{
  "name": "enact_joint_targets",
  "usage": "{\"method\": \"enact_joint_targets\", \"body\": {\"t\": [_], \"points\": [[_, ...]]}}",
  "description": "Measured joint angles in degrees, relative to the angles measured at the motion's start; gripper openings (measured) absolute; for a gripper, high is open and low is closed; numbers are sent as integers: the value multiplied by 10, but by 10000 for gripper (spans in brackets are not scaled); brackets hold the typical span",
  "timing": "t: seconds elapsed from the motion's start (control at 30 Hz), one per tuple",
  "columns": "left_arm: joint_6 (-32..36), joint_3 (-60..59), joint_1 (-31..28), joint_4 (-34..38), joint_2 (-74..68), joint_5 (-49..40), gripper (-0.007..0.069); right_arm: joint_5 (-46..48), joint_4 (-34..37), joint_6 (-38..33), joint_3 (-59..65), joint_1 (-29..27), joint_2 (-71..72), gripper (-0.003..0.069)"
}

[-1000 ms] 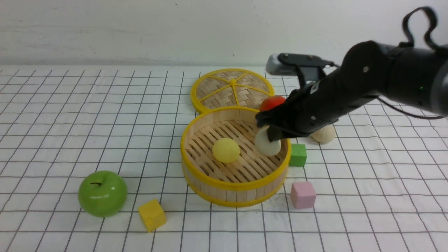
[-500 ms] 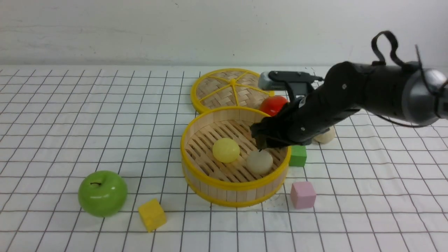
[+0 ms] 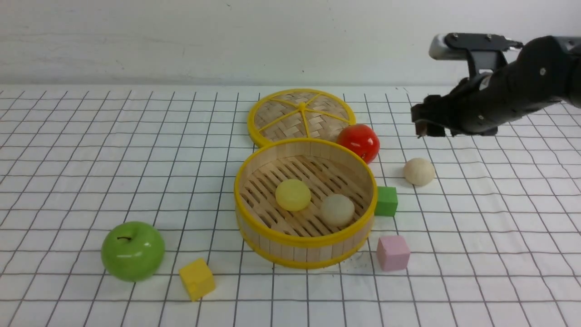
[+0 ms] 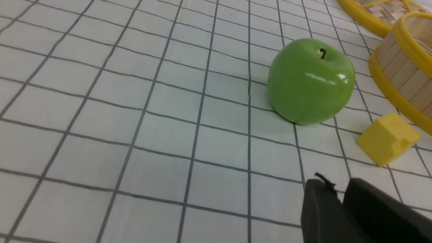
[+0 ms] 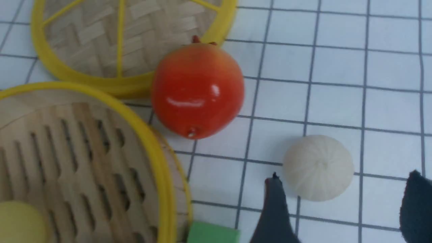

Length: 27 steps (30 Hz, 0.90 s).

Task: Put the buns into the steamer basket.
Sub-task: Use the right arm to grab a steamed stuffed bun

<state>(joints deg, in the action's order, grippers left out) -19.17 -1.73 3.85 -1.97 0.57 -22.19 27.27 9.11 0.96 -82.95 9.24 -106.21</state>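
Cream bun (image 3: 419,171) beneath right tool (image 3: 431,129)

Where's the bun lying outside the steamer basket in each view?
Front view: bun right of the tomato and steamer basket.
Left wrist view: not in it.
Right wrist view: bun beside the tomato, outside the steamer basket.
Shared landmark: steamer basket, in all three.

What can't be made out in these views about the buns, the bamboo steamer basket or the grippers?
- Black left gripper: left wrist view, cut off by the bottom edge, so open or shut is unclear; absent from the front view.
- Round bamboo steamer basket: left wrist view, cropped by the right edge, inside unseen.
- Pale yellow domed bun: right wrist view, cropped at the corner.
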Motion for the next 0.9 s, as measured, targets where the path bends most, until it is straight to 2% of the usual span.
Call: {"method": "enact_joint_targets", "body": {"t": [0.23, 0.6, 0.73, 0.9], "points": [[0, 0, 0, 0, 0, 0, 108, -53, 8, 23, -6, -15, -72, 417], [0, 0, 0, 0, 0, 0, 115, -69, 10, 25, -57, -15, -145, 392], [0, 0, 0, 0, 0, 0, 121, -59, 10, 25, -58, -15, -163, 286], [0, 0, 0, 0, 0, 0, 127, -54, 12, 25, -63, -16, -162, 52]]}}
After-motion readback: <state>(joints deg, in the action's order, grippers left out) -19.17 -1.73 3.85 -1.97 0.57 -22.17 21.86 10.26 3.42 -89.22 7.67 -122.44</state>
